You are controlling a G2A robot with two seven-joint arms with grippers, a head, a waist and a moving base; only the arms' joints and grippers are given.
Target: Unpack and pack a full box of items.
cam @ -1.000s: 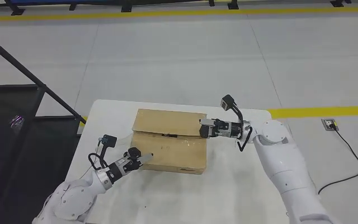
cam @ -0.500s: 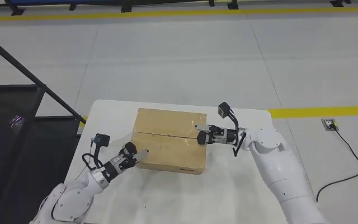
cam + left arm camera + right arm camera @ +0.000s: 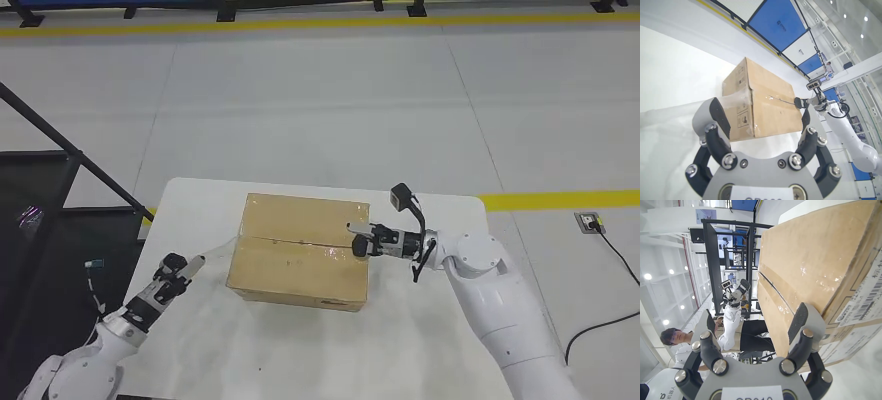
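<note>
Box [image 3: 295, 262] top edge at right hand [image 3: 354, 241]; left hand [image 3: 193, 263] apart, opposite side

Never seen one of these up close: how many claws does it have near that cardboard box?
2. The left gripper sits off the left end of the box; the right gripper is at the box's right end, by the top seam. None seems hidden.
</note>
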